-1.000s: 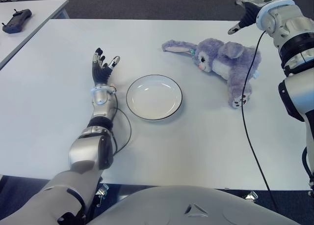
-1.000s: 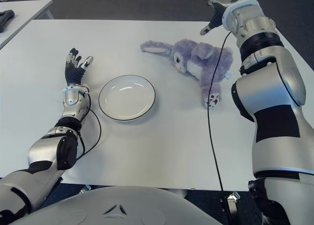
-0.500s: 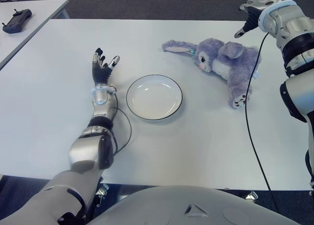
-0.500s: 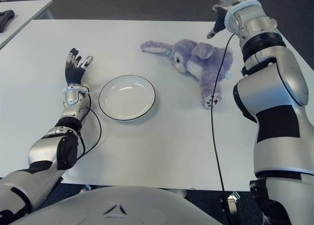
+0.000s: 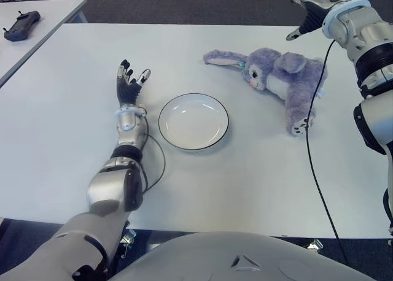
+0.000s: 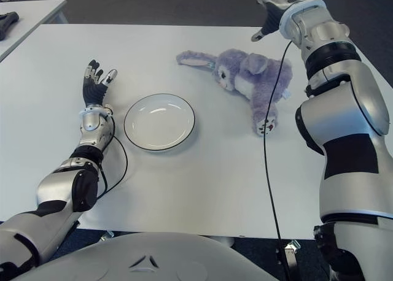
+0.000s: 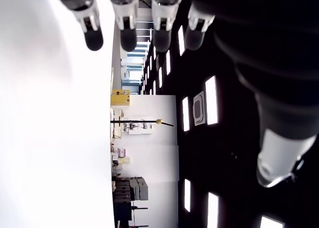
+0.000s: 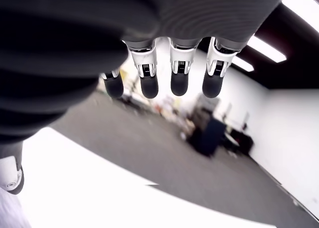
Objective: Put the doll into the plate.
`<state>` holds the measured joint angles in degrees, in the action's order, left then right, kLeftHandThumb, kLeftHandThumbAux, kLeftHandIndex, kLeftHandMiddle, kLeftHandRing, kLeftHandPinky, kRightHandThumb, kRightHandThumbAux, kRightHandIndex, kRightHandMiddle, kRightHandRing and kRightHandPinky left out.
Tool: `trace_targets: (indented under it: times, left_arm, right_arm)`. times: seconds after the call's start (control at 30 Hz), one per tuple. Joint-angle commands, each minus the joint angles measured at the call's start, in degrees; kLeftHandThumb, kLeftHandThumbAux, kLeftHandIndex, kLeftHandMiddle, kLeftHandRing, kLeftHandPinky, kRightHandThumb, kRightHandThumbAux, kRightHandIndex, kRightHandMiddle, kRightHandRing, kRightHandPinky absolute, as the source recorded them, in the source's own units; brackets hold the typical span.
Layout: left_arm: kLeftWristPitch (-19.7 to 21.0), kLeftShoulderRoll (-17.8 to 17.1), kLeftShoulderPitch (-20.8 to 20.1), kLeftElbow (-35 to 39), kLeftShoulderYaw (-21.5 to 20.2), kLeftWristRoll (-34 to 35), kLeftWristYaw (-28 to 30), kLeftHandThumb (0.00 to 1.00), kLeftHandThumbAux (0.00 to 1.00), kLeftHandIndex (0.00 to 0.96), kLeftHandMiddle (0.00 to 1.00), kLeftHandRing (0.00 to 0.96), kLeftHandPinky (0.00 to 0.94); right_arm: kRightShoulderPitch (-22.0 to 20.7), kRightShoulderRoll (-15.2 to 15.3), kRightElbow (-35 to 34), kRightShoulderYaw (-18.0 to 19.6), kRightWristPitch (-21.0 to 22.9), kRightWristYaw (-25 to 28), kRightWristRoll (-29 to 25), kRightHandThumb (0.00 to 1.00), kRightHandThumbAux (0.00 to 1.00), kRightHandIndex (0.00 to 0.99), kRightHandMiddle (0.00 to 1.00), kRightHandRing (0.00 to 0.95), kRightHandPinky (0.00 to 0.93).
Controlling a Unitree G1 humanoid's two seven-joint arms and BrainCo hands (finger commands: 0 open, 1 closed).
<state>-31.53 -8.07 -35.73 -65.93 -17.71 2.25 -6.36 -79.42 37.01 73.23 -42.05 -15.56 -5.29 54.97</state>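
Observation:
A purple and white bunny doll [image 5: 276,77] lies on its side on the white table [image 5: 245,183], to the right of a white plate [image 5: 193,121] with a dark rim. The plate holds nothing. My right hand [image 5: 313,5] is raised above the far table edge, beyond and right of the doll, with its fingers [image 8: 172,78] spread and holding nothing. My left hand [image 5: 129,84] shows left of the plate, palm facing sideways, its fingers [image 7: 124,34] open and holding nothing.
A second white table [image 5: 43,14] stands at the far left with a dark controller [image 5: 20,24] on it. A black cable [image 5: 310,146] hangs from my right arm and crosses in front of the doll's right side. Dark floor lies beyond the table.
My right hand is still above the far edge. The doll, the plate and my left arm have stayed put.

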Motion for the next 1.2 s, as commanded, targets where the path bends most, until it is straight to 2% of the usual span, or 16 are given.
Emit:
trace_targets:
  times: [0.03, 0.13, 0.27, 0.53, 0.73, 0.97, 1.2]
  left_arm:
    - [5.81, 7.78, 12.11, -9.98, -0.17, 0.83, 0.41, 0.0, 0.651, 0.007, 0.025, 0.01, 0.017]
    - [5.93, 7.72, 12.08, -10.0, -0.19, 0.83, 0.33, 0.0, 0.656, 0.009, 0.026, 0.012, 0.011]
    - [5.98, 7.69, 12.03, -10.01, -0.19, 0.82, 0.47, 0.0, 0.651, 0.008, 0.022, 0.007, 0.003]
    - [5.46, 7.6, 12.22, -9.97, 0.14, 0.46, 0.56, 0.0, 0.655, 0.011, 0.018, 0.004, 0.014]
    - [5.66, 7.62, 12.21, -9.98, 0.14, 0.51, 0.61, 0.0, 0.649, 0.002, 0.013, 0.0, 0.013]
    - [5.46, 7.72, 12.2, -9.98, 0.0, 0.63, 0.51, 0.0, 0.641, 0.002, 0.012, 0.0, 0.01]
    - [5.31, 7.79, 12.15, -9.93, -0.2, 0.79, 0.45, 0.0, 0.641, 0.009, 0.016, 0.002, 0.011]
  right_arm:
    - [6.44, 2.87, -9.12, 1.93, -6.45, -8.69, -1.22, 0.099, 0.463, 0.026, 0.005, 0.0, 0.009]
    - [8.95, 4.29, -13.14, 3.08, -7.7, -11.31, -1.46, 0.074, 0.464, 0.04, 0.024, 0.016, 0.053]
    - [10.83, 4.62, -14.99, 4.22, -9.28, -12.61, -2.03, 0.055, 0.461, 0.051, 0.041, 0.044, 0.097]
    - [12.08, 5.37, -17.73, 5.62, -10.43, -10.88, -1.95, 0.076, 0.466, 0.054, 0.057, 0.061, 0.11]
    - [13.59, 7.51, -21.87, 6.74, -11.37, -9.63, -1.82, 0.104, 0.465, 0.057, 0.064, 0.069, 0.114]
    - [17.17, 9.69, -26.96, 8.81, -12.71, -8.1, -2.69, 0.12, 0.457, 0.056, 0.061, 0.067, 0.108]
    - [21.24, 10.56, -30.87, 10.35, -14.1, -3.97, -4.31, 0.126, 0.45, 0.053, 0.061, 0.087, 0.182]
